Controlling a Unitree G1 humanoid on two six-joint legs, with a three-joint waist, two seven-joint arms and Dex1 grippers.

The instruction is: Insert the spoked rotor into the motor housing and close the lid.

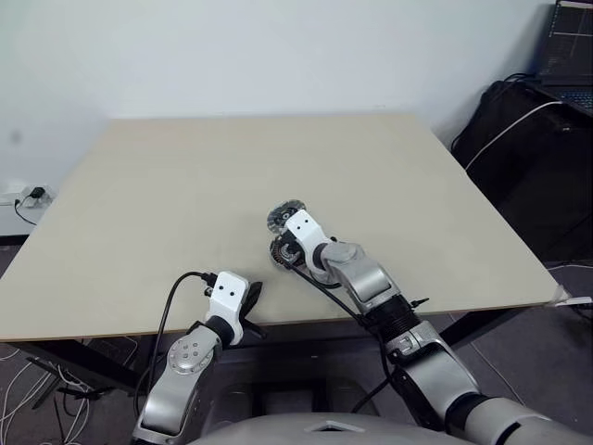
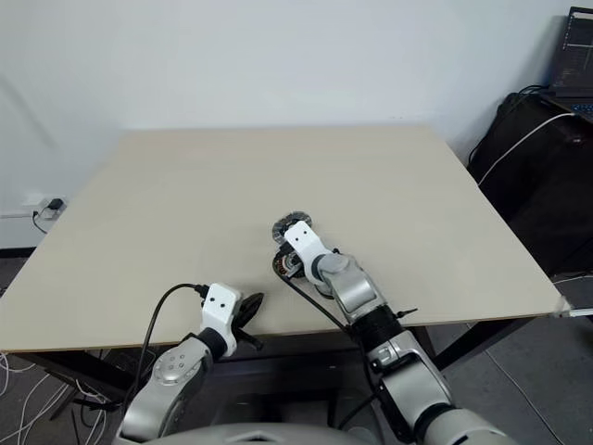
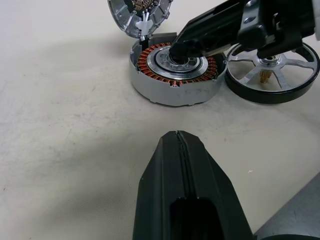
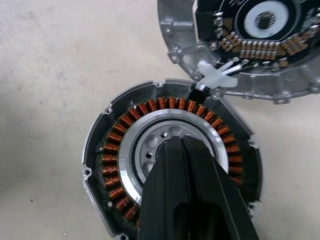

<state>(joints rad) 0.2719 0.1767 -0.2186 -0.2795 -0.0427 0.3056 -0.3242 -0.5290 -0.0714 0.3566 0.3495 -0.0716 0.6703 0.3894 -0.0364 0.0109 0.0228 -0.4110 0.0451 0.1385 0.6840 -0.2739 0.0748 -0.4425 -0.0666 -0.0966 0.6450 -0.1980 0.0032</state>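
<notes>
The motor housing (image 4: pixel 112 165) lies flat on the table with its ring of copper windings showing around a silver centre. Its lid (image 4: pixel 250 45) stands tilted open at the far rim, inner side showing, joined by a small white wire; the head view also shows the lid (image 1: pixel 287 215). The spoked rotor (image 3: pixel 272 70), silver spokes in a black rim, lies on the table right beside the housing (image 3: pixel 175 80). My right gripper (image 4: pixel 175 145) is shut and empty, its tip over the housing's centre (image 3: pixel 177 50). My left gripper (image 3: pixel 178 137) is shut and empty, short of the housing near the table's front edge (image 1: pixel 252 298).
The beige table (image 1: pixel 185 185) spreads wide around the parts. A black bag (image 1: pixel 519 139) and a laptop (image 1: pixel 567 51) stand beyond its right side. A power strip (image 1: pixel 28 196) is on the wall at the left.
</notes>
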